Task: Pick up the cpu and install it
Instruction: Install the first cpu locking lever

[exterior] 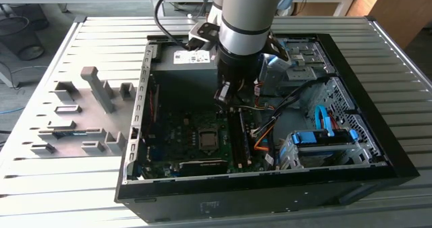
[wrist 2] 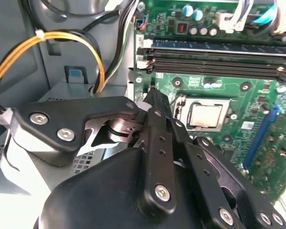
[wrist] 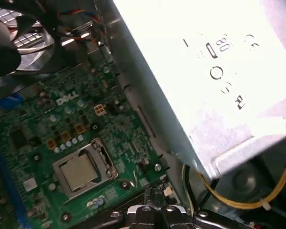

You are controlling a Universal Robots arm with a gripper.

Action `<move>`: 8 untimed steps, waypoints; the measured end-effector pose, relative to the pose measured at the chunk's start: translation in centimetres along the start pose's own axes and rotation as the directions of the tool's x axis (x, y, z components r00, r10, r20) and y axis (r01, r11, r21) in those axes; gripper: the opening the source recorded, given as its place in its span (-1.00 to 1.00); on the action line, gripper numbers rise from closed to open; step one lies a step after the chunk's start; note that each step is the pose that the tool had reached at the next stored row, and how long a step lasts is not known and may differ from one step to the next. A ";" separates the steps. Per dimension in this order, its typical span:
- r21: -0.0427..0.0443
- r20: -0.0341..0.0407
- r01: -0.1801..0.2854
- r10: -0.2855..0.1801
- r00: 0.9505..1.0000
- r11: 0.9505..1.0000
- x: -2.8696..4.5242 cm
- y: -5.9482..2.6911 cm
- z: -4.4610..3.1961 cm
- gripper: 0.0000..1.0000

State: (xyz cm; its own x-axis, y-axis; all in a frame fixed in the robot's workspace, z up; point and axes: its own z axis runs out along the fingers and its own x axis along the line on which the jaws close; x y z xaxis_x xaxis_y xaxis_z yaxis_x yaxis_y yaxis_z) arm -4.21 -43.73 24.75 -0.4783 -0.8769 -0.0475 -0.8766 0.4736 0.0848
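CPU seated in its socket, hand hovering above the board

The cpu (wrist 2: pixel 206 116) lies flat inside the metal-framed socket (wrist 2: pixel 180 110) on the green motherboard (wrist 2: pixel 257 157), its silvery top showing in both wrist views. The hand (wrist 2: pixel 152 93) hangs beside the socket with its fingers (wrist 2: pixel 158 119) drawn together at the tip, nothing held between them. In the exterior view the arm (exterior: pixel 242 31) reaches down into the open computer case (exterior: pixel 378 137) on the slatted counter (exterior: pixel 81 187)
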 end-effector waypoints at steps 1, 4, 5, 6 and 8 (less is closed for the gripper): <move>0.000 0.000 0.000 0.000 1.000 1.000 0.08 0.12 0.13 -0.80; 0.000 0.000 0.000 0.000 1.000 1.000 0.23 0.32 0.56 -0.80; 0.000 0.000 0.000 0.000 1.000 1.000 0.24 0.32 0.69 -0.80; 0.000 0.000 0.000 0.000 1.000 1.000 0.26 0.34 0.80 -0.80; 0.000 0.000 0.000 0.000 1.000 1.000 0.36 0.51 0.87 -0.80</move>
State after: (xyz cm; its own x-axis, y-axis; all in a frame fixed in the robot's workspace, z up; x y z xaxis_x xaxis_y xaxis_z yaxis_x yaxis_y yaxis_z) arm -4.87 -43.74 23.91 -0.4784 -0.8769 -0.0476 -0.8766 0.4736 0.0851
